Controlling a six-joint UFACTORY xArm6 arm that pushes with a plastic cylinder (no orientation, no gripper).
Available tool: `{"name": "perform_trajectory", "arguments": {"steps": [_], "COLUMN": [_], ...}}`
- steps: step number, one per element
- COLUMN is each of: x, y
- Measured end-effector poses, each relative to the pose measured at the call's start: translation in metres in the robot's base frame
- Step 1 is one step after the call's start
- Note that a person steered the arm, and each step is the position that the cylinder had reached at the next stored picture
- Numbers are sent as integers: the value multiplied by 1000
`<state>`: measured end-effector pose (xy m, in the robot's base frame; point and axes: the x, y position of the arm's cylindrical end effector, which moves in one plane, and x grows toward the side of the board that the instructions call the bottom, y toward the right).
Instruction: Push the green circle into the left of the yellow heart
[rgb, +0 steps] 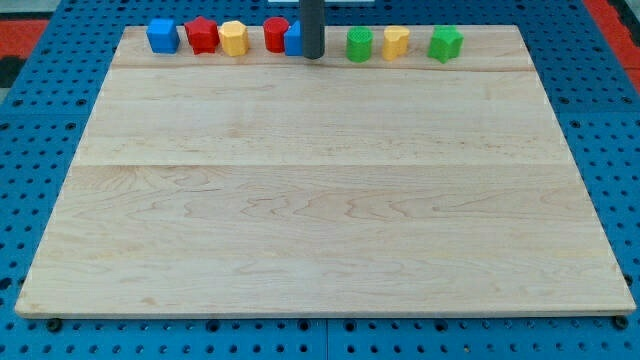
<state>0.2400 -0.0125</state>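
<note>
The green circle (359, 44) sits near the view's top edge of the wooden board, just left of the yellow heart (396, 42), with a small gap between them. My tip (313, 56) stands to the left of the green circle, a short gap away, and partly hides a blue block (292, 40) behind it.
Along the top edge stand a blue block (162, 35), a red star (202, 35), a yellow block (233, 38), a red block (275, 33) and a green star (446, 42). The board (320, 200) lies on a blue pegboard.
</note>
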Motion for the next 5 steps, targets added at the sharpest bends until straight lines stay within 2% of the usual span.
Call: {"name": "perform_trajectory", "arguments": {"steps": [2, 3, 5], "x": [-15, -20, -48], "y": [9, 42, 46]}}
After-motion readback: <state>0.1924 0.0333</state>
